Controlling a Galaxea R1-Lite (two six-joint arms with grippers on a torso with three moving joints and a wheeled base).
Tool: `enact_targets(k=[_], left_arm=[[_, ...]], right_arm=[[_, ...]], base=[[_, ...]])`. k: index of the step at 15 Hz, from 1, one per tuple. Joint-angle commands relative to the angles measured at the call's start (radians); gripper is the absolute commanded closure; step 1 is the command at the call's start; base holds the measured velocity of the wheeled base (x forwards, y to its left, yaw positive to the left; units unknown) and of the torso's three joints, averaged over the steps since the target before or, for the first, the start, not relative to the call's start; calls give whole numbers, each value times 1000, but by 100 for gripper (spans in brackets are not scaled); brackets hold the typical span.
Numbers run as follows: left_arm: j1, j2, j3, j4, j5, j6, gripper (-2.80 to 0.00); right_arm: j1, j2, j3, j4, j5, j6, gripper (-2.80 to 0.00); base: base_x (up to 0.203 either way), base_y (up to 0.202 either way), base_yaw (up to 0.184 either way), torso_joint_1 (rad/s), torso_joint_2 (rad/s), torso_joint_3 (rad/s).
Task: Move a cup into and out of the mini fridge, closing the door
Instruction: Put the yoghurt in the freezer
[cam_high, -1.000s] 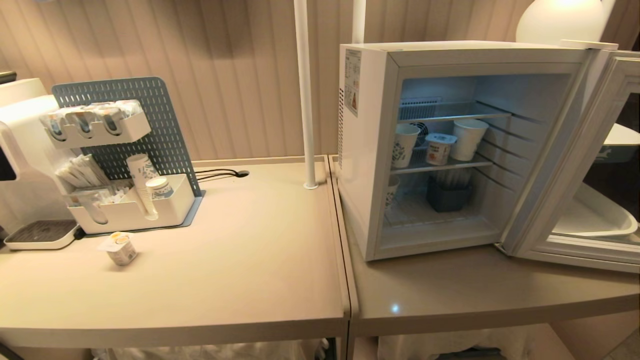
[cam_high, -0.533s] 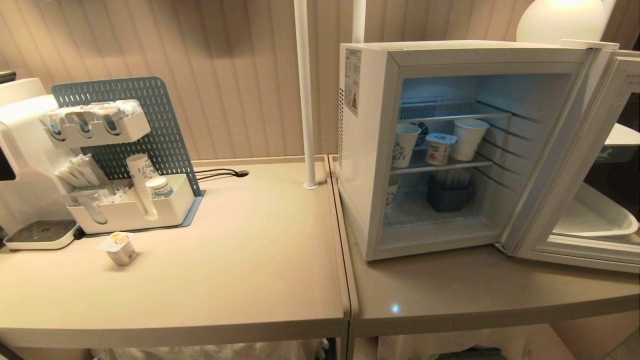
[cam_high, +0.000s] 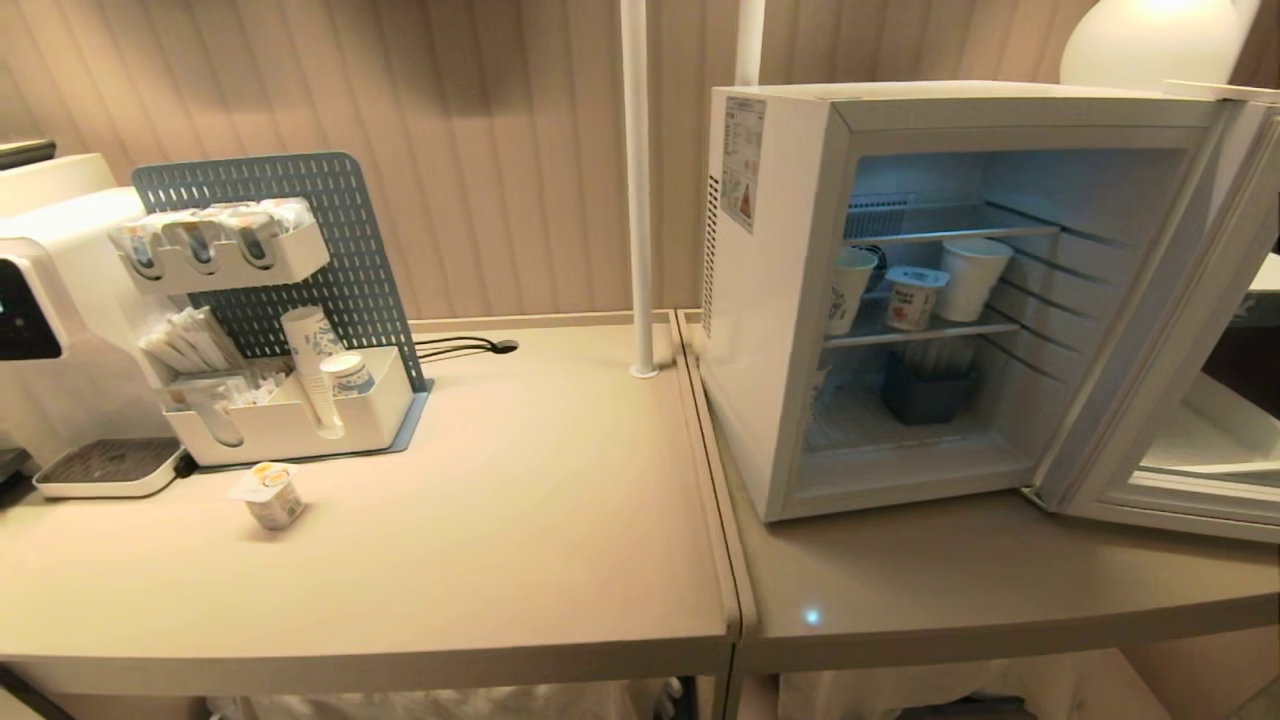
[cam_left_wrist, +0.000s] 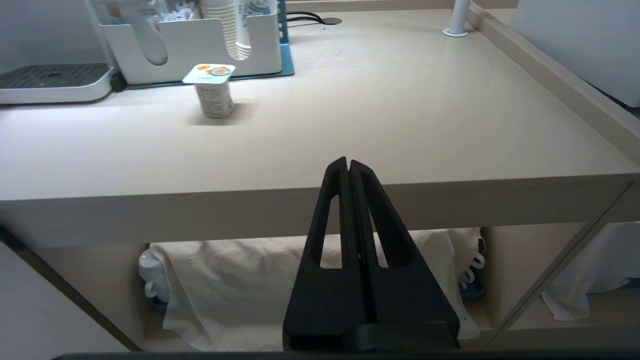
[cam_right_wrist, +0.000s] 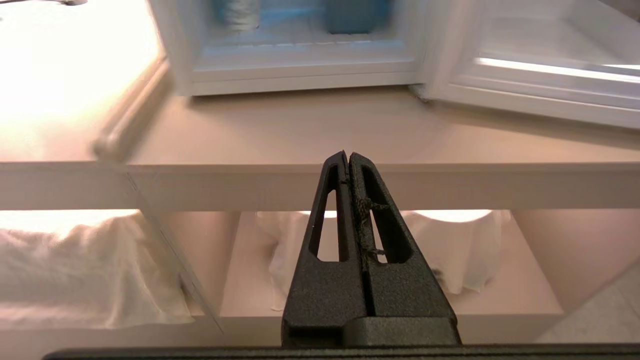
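Shifted rightward across the head view since a second ago, the whole scene marks a move of the camera, not of the things. Both arms hang low before the table (cam_high: 560, 520), out of the head view. Left tool (cam_left_wrist: 349, 162), fingers pressed together and holding nothing, points over the table's front edge; beyond its tip and off to one side stands a sealed cup (cam_left_wrist: 214, 89), with an organiser (cam_left_wrist: 200, 45) of stacked cups just behind it. Right tool (cam_right_wrist: 348, 155), likewise pressed together and empty, sits below the table edge facing the fridge (cam_right_wrist: 300, 70), straight ahead of it. Its door (cam_right_wrist: 540, 85) swings wide open, off to the side of that tool. Inside the fridge (cam_high: 770, 300), on the middle wire shelf, stand two paper cups (cam_high: 970, 278) with a yoghurt pot (cam_high: 910, 298) between them; a dark box (cam_high: 925, 395) sits on the floor below.
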Motion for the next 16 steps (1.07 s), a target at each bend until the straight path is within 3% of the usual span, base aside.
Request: enact_targets(k=[1,16], left_arm=[[0,1,0,0,0,0,0],[0,1,0,0,0,0,0]], right_arm=[[0,1,2,-5,0,-1,0],[0,1,3,-11,0,1,0]], base=[[0,193,3,6,-2,7],[0,192,0,2,2,3]])
